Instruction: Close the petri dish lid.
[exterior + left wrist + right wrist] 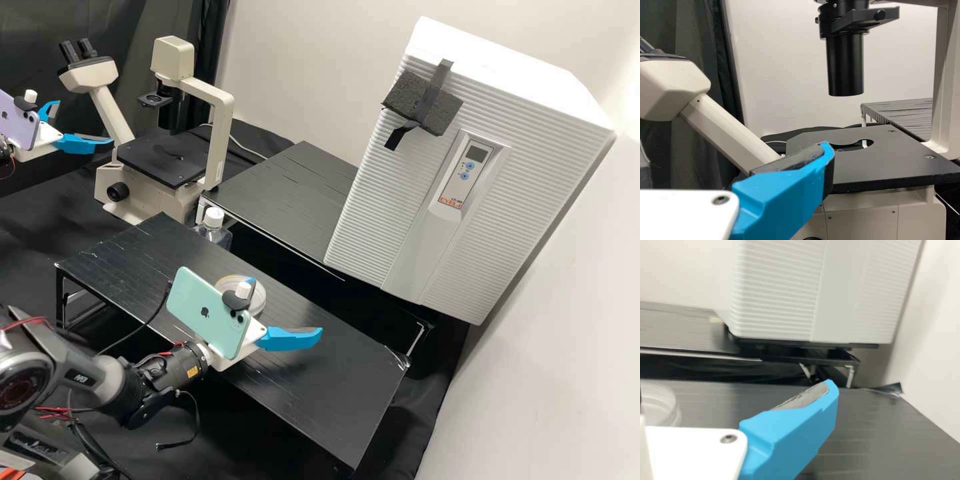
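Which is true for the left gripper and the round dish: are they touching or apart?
Apart. The high view shows the left gripper near the microscope and the dish on the black stand, a wide gap between.

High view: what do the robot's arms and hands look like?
The left hand and right hand are white with bright blue fingers. The left bears a lilac phone, the right a mint-green phone. The right arm is dark grey, with red wires and a yellow label.
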`<act>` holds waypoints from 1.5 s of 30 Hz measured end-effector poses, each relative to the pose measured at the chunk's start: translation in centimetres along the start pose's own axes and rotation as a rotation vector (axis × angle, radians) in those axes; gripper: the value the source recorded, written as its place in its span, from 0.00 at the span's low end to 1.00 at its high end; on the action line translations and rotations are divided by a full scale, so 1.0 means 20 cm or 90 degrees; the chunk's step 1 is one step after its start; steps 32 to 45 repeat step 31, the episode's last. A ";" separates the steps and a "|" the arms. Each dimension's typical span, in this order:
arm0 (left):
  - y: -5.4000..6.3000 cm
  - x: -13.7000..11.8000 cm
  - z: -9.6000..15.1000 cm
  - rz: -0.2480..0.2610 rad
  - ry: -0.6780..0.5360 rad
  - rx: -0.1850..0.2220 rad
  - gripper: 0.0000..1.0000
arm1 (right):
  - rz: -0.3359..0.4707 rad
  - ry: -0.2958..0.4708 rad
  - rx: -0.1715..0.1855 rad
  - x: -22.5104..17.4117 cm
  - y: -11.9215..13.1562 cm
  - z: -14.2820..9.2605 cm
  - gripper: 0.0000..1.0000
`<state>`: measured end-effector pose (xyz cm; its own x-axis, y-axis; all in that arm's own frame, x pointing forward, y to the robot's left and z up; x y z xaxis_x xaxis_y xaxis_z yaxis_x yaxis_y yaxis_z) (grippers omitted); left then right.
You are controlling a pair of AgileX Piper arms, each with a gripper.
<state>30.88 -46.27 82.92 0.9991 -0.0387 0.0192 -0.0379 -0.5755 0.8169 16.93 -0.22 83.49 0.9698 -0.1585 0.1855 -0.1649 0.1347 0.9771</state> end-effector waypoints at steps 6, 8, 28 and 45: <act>0.00 0.00 0.00 0.000 0.000 0.000 1.00 | 0.005 0.002 -0.004 0.00 -0.01 -0.01 1.00; 0.00 0.00 0.00 0.000 0.000 0.000 1.00 | 0.007 0.004 -0.003 0.00 0.00 -0.01 1.00; 0.00 0.00 0.00 0.000 0.000 0.000 1.00 | -0.087 0.164 0.123 -0.10 0.10 0.00 1.00; 0.00 0.00 0.00 0.000 0.000 0.000 1.00 | -0.102 0.177 0.126 -0.11 0.09 -0.02 1.00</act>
